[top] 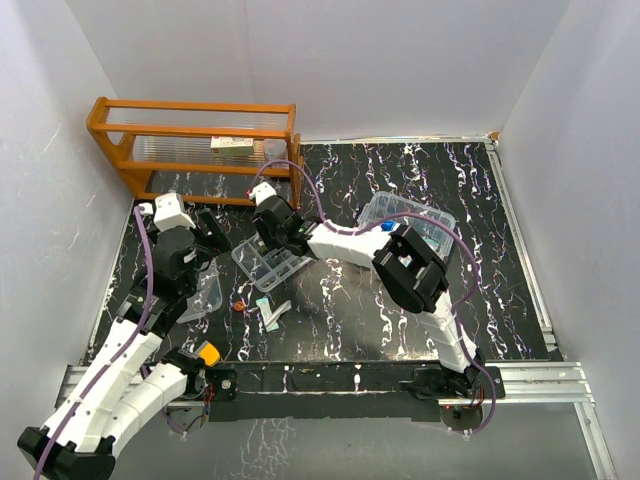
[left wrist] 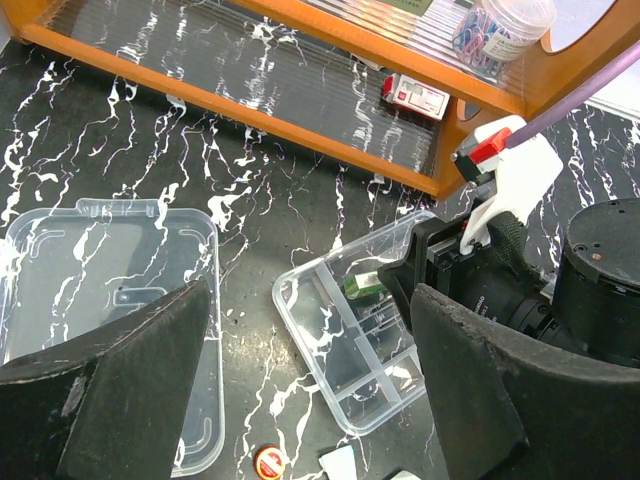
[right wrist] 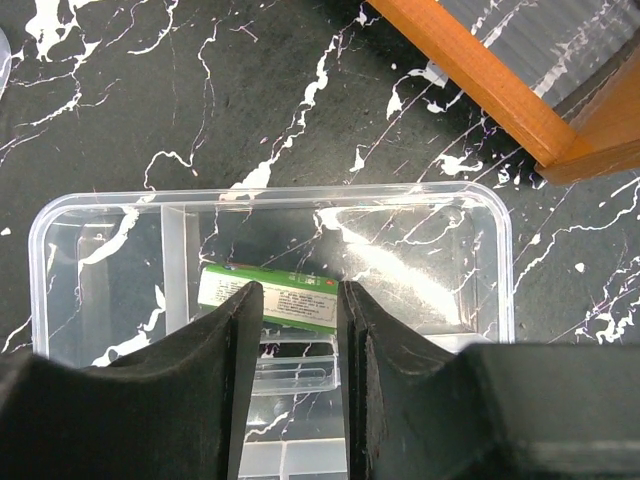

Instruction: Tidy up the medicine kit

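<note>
Right gripper: Your right gripper (right wrist: 300,300) hangs low over the divided tray insert (right wrist: 470,215), its two dark fingers (right wrist: 238,340) drawn close with a narrow gap between them.
Green carton: A small green-and-white carton (right wrist: 222,285) lies in one of the tray's compartments, directly under those fingers, one end hidden behind a finger. You cannot tell from these views whether it is pinched or merely straddled.
Left gripper: Your left gripper (left wrist: 310,300) is released, its fingers spread wide with nothing between them, held above the table over the gap between lid and tray.
Tray insert: It sits on the black marbled table (top: 350,320), left of centre and just in front of the orange wooden rack (top: 195,110), skewed to the table's edges.
Lid: The flat clear lid (left wrist: 110,270) lies flat on the table just to the left of the tray, near it but apart.
Box: The clear rounded-corner box (top: 425,215) stands well to the right of the tray, beyond the right arm's elbow.
Rack: Set in the back left corner, it carries a clear jar of coloured clips (left wrist: 505,25) on its ribbed shelf and a red-and-white packet on the level below.
Loose items: A small red round cap (left wrist: 268,462) and some white strips (top: 272,312) lie on the table in front of the tray.
</note>
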{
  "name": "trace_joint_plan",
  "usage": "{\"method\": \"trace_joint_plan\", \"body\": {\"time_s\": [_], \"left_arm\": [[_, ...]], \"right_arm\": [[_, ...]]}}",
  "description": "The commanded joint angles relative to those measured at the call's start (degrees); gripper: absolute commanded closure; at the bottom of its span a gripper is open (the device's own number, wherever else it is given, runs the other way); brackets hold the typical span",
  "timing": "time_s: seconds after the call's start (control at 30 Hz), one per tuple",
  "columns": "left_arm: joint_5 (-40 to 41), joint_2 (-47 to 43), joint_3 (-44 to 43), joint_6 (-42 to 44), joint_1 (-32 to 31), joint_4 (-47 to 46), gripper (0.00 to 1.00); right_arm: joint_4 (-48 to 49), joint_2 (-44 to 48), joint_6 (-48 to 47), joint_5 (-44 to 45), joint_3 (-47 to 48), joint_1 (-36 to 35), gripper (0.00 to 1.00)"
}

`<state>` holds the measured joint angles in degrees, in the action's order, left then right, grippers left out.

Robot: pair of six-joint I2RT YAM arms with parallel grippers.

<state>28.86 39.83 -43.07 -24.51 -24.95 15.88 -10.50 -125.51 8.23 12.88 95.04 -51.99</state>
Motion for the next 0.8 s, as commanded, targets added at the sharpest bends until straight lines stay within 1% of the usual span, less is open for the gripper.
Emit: {"method": "trace_joint_plan", "body": {"time_s": [0.0,0.1,0.17,0.27,0.37,0.5,0.63,0.7,0.77], "left_arm": [[-0.96,0.39,0.42,0.08,-0.15,-0.54,0.20],[-2.30,1.10,0.53,-0.01,-0.10,-0.95,0.20],[-3.73,1.97,0.74,0.04,-0.10,-1.59,0.20],[-6.46,3.73,1.66,0.10,-0.07,-3.70,0.21],[-9.74,7.09,1.49,0.10,-0.10,-5.42,0.25],[-17.78,14.07,0.87,2.63,0.07,-9.32,0.27],[-27.09,25.64,-2.75,8.50,0.63,-10.64,0.28],[-33.58,31.98,-4.94,13.32,1.07,-10.98,0.28],[-37.13,37.12,-7.63,17.08,1.20,-10.60,0.30]], "right_arm": [[1.74,0.74,0.09,0.56,1.47,0.04,0.65],[1.23,-0.31,-0.15,1.44,3.03,0.19,0.62],[0.13,-0.25,1.36,2.11,4.27,0.44,0.62],[2.40,4.29,5.66,-0.67,1.35,1.68,0.61],[5.68,11.43,10.72,-4.01,-4.97,3.28,0.59],[9.07,21.95,14.69,-6.57,-16.09,3.75,0.57],[10.85,34.77,20.27,-6.26,-27.42,3.77,0.58],[11.42,39.86,22.52,-6.34,-32.58,3.78,0.58],[11.55,44.43,23.77,-6.68,-36.38,3.74,0.58]]}}
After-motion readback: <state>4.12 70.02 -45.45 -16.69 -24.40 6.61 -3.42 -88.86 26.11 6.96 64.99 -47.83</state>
